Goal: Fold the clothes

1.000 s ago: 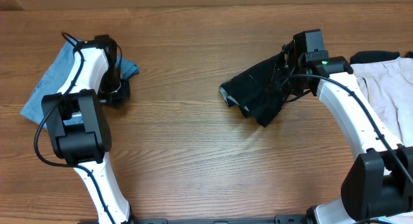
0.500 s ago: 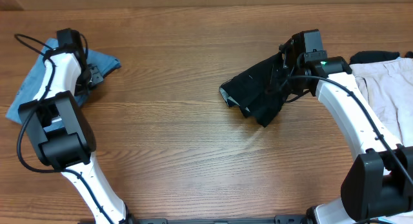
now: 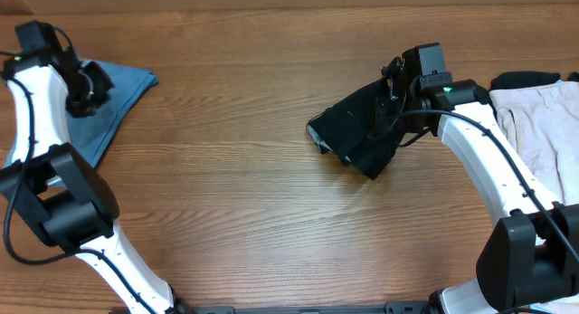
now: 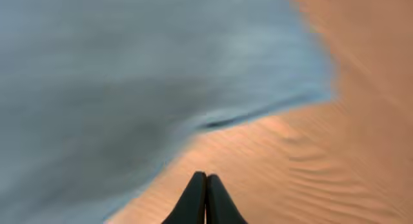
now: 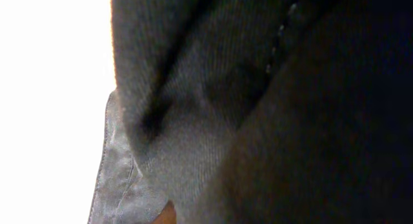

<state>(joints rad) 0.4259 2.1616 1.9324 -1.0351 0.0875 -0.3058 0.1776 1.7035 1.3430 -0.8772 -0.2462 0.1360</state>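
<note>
My right hand [image 3: 393,106] is closed on the large, limp, matte black cloth garment [image 3: 355,137], at its far right edge. In the right wrist view the dark fabric is so close that it covers my fingers, so I judge the grip mostly from the overhead view. This garment lies near the middle of the brown wooden bench [image 3: 244,196], bunched and not flat. Its long axis runs on a diagonal, from a low folded end at the left up toward my right hand. The rest of the cloth therefore lies left of this hand and a little nearer to me.

My left hand [image 4: 206,188] is shut with nothing between the fingertips, which point at bare wood. The light-blue denim piece [image 3: 113,110] is at the far left corner of the bench. It lies just ahead and left of these fingertips, its edge close to them but apart. It is broad at the far side and narrows toward me on the left, so its long axis also lies diagonally.

The flat beige cloth piece [image 3: 543,124] is at the right edge, well apart from the black one.

I think the next fold belongs to the right arm, which is the nearer one, and it must carry the held edge leftward along the diagonal.
</note>
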